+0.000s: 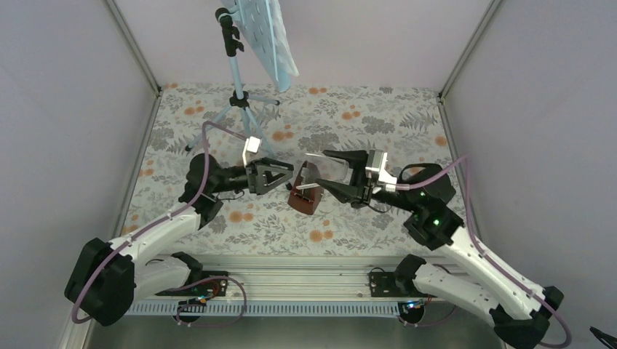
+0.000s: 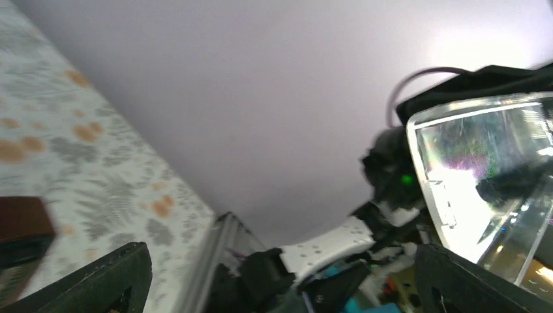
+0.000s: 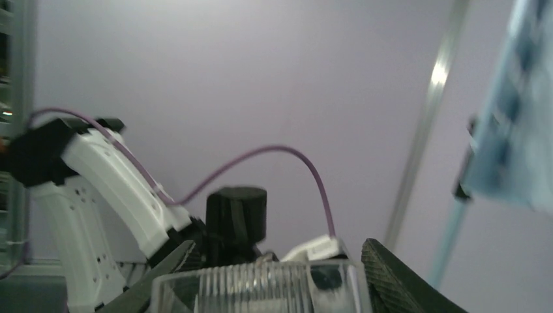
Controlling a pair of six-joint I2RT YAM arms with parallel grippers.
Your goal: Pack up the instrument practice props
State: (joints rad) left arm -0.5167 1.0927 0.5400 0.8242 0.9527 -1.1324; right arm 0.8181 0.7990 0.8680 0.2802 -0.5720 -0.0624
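The light-blue tripod music stand (image 1: 237,80) stands at the back of the table, with white and lilac sheet-music pages (image 1: 280,43) on its hole-dotted plate; its plate also shows in the right wrist view (image 3: 515,117). The small brown metronome (image 1: 305,198) sits mid-table and shows at the left edge of the left wrist view (image 2: 23,225). My right gripper (image 1: 329,172) is shut on a clear plastic cover (image 1: 314,173), held well above the metronome; the cover sits between its fingers (image 3: 261,287). My left gripper (image 1: 292,177) is open and empty, just left of the metronome, facing the cover (image 2: 482,176).
The table has a floral cloth (image 1: 364,123) and is enclosed by plain lilac walls with metal corner posts (image 1: 455,73). A metal rail (image 1: 305,269) runs along the near edge by the arm bases. The stand's tripod legs (image 1: 218,116) spread behind the left arm.
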